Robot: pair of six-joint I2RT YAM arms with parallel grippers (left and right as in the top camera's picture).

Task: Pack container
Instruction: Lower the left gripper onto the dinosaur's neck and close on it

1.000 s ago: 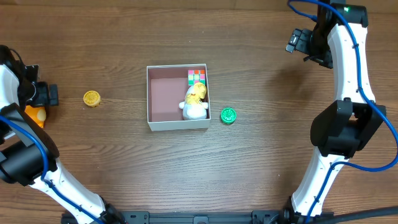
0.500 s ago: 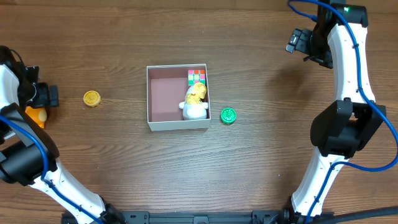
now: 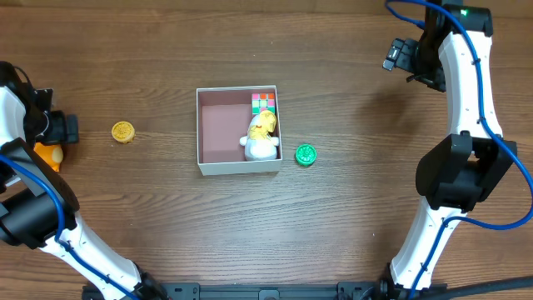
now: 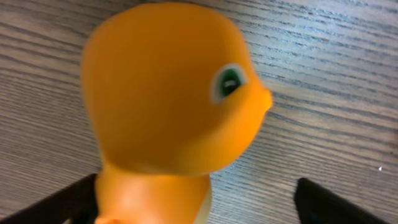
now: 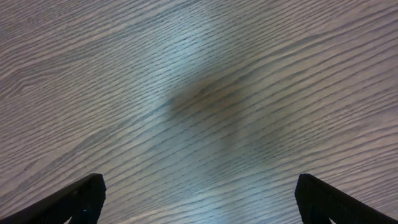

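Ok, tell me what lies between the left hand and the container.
One small yellow disc lies between the left hand and the container, apart from both; the overhead view shows it.

Bright orange duck toy [image 4: 161, 106], green eye ringed white, between the left pincer's [image 4: 199, 202] black fingers [image 4: 50, 206], over the dark, streaked wood grain of the table [image 4: 336, 74]. Near that pincer a yellow disc [image 3: 123, 132]; farther off, white-walled container [image 3: 239, 167] with dusty pink inside, chequered multicoloured cube [image 3: 264, 102], yellow-and-white toy [image 3: 261, 135], then a green disc [image 3: 306, 154].

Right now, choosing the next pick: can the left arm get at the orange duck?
Probably yes: the duck stands between the left gripper's open fingers, and nothing else crowds it.
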